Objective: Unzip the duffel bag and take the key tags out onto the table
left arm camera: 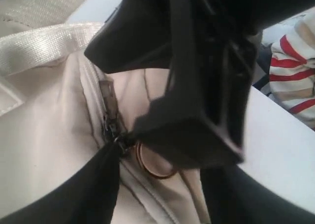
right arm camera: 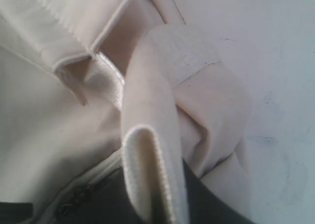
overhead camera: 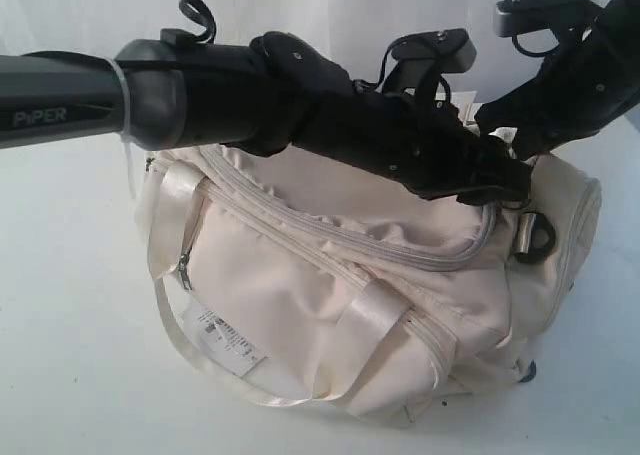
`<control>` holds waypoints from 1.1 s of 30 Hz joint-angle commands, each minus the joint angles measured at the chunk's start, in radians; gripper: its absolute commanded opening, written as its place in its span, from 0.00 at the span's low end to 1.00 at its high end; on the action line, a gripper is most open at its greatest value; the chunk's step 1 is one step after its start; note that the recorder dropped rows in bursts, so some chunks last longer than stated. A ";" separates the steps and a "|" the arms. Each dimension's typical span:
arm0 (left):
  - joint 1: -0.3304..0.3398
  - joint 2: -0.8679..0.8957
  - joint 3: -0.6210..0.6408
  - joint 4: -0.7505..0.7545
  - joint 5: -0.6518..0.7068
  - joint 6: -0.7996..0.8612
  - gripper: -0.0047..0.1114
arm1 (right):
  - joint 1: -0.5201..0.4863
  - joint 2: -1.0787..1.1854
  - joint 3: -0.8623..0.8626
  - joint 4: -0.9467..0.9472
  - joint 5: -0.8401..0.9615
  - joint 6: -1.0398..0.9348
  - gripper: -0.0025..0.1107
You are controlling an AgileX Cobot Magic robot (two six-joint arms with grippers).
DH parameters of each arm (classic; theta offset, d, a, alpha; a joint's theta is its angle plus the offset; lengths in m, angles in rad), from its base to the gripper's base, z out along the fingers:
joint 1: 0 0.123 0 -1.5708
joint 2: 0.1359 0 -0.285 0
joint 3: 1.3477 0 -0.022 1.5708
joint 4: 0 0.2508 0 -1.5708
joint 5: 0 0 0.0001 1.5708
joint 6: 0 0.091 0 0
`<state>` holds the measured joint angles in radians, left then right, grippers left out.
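Cream bag (overhead camera: 330,305) under left end effector (left arm camera: 122,141)

Cream duffel bag (overhead camera: 300,285), grey zipper (left arm camera: 108,98), white table (overhead camera: 70,335).

Bright, diffuse light washes out the tabletop (overhead camera: 60,375) in the exterior view. A soft shadow lies under the duffel bag (overhead camera: 300,305) at 6 o'clock. Both wrist views are blurred; the left hand (left arm camera: 129,138) at the zipper pull (left arm camera: 109,98) is a dark, unfocused mass.

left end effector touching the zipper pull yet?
Not closed on it yet. Left wrist view: the left end effector has its fingertips open around the grey zipper pull of the duffel bag.
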<state>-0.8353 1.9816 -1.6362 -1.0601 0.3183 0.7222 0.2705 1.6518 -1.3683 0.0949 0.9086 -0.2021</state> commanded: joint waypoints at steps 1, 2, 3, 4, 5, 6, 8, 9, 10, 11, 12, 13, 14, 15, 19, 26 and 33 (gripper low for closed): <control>-0.004 0.023 -0.046 -0.041 0.018 0.019 0.51 | -0.003 -0.027 -0.009 0.009 -0.019 0.004 0.02; -0.004 0.028 -0.054 -0.041 0.026 0.019 0.51 | -0.003 -0.027 -0.009 0.009 -0.019 0.004 0.02; -0.004 0.033 -0.066 -0.041 0.039 0.019 0.51 | -0.003 -0.027 -0.009 0.009 -0.021 0.008 0.02; -0.004 0.039 -0.073 -0.041 0.049 0.019 0.51 | -0.003 -0.027 -0.009 0.009 -0.021 0.015 0.02; -0.004 0.042 -0.078 -0.041 0.050 0.019 0.51 | -0.003 -0.027 -0.009 0.009 -0.023 0.017 0.02; -0.004 0.044 -0.079 -0.044 0.053 0.017 0.51 | -0.003 -0.027 -0.009 0.009 -0.021 0.015 0.02; -0.004 0.051 -0.079 -0.044 0.053 0.016 0.51 | -0.003 -0.027 -0.009 0.009 -0.021 0.015 0.02; -0.004 0.055 -0.079 -0.044 0.058 0.016 0.51 | -0.003 -0.027 -0.009 0.009 -0.021 0.015 0.02; -0.004 0.061 -0.079 -0.044 0.064 0.016 0.51 | -0.003 -0.027 -0.009 0.009 -0.021 0.015 0.02; -0.004 0.065 -0.079 -0.044 0.070 0.016 0.51 | -0.003 -0.027 -0.009 0.009 -0.021 0.015 0.02; -0.004 0.067 -0.079 -0.044 0.076 0.016 0.51 | -0.003 -0.027 -0.009 0.009 -0.021 0.015 0.02; -0.004 0.067 -0.079 -0.034 0.078 0.016 0.51 | -0.003 -0.027 -0.009 0.009 -0.021 0.015 0.02; -0.004 0.067 -0.079 -0.024 0.078 0.016 0.51 | -0.003 -0.027 -0.009 0.009 -0.021 0.015 0.02; -0.004 0.067 -0.079 -0.020 0.073 0.018 0.51 | -0.003 -0.027 -0.009 0.009 -0.021 0.015 0.02; -0.004 0.065 -0.079 -0.018 0.069 0.018 0.51 | -0.003 -0.027 -0.009 0.009 -0.019 0.015 0.02; -0.004 0.067 -0.079 -0.018 0.096 0.018 0.48 | -0.003 -0.027 -0.009 0.009 -0.023 0.015 0.02; -0.004 0.060 -0.080 -0.018 0.103 0.016 0.04 | -0.003 -0.027 -0.009 0.009 -0.021 0.015 0.02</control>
<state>-0.8353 2.0505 -1.7109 -1.0711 0.3975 0.7370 0.2705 1.6518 -1.3683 0.0981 0.9086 -0.1935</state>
